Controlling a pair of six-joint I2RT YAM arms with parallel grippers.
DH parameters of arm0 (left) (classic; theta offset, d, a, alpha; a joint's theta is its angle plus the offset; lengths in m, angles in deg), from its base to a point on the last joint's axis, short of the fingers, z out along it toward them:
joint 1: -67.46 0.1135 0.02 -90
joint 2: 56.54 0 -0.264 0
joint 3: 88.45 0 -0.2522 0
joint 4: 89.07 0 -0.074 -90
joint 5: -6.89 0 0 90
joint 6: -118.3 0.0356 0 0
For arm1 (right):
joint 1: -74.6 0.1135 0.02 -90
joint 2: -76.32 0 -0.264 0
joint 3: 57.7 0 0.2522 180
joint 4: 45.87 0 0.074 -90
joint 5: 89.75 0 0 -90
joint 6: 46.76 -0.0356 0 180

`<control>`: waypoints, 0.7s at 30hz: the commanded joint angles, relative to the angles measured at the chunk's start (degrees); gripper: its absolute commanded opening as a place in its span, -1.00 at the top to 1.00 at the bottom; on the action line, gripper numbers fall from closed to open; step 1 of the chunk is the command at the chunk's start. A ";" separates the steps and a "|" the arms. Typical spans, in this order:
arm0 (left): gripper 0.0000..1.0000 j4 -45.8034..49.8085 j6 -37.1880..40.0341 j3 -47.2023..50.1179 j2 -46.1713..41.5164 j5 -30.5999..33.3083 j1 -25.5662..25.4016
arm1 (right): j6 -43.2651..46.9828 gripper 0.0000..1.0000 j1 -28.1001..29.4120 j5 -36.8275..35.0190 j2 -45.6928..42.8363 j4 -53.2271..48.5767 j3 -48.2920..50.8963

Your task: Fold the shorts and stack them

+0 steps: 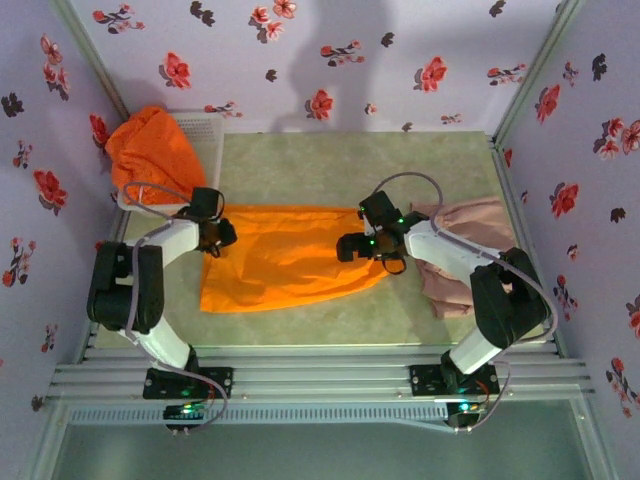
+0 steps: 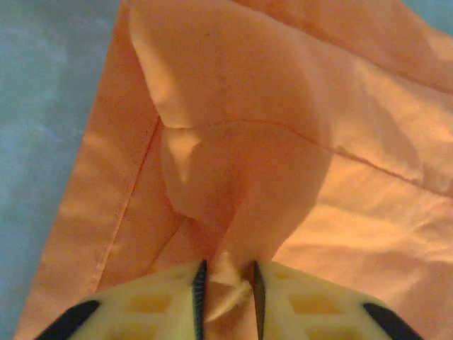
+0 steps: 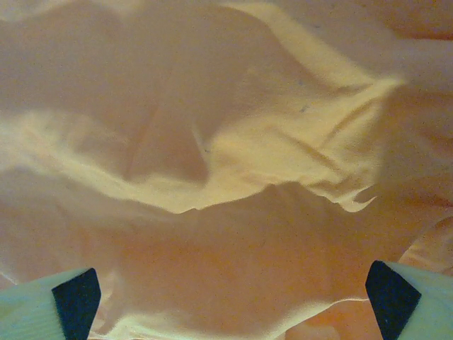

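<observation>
Where the flat orange shorts (image 1: pixel 290 258) lie spread across the middle of the overhead frame, we see their left edge gripped. The left end effector (image 1: pixel 222 238) has its fingers (image 2: pixel 177 304) pressed onto a bunched fold of the orange cloth, at the bottom of the left wrist frame. At the right edge of the same shorts, the right end effector (image 1: pixel 347 247) stands over the fabric with its jaws spread wide. At centre right, pink-beige shorts (image 1: pixel 470 245) lie crumpled on the surface (image 1: pixel 400 165). At upper left, a second pair of orange shorts (image 1: pixel 150 150) is heaped in the white basket (image 1: pixel 208 128).
</observation>
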 commanded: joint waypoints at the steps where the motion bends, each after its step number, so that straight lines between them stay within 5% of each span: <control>1: 0.89 1.15 1.40 -3.09 1.36 1.57 -0.56 | -0.03 -0.98 0.25 -1.66 0.35 0.26 -0.33; 9: 0.98 14.51 9.26 -11.90 -5.00 16.51 -6.09 | 0.65 -0.98 0.18 -3.94 1.44 -0.18 0.61; 13: 0.22 20.74 12.35 -15.23 -6.01 24.42 -8.16 | 0.55 -0.98 0.10 -4.21 2.44 0.03 0.99; 15: -0.38 22.52 12.63 -15.88 -7.04 25.65 -8.12 | 0.46 -0.98 0.07 -4.21 2.54 0.08 0.97; 21: -0.95 18.69 8.36 -11.14 -16.32 14.73 -7.70 | 0.64 -0.99 0.07 -4.73 2.08 0.01 0.89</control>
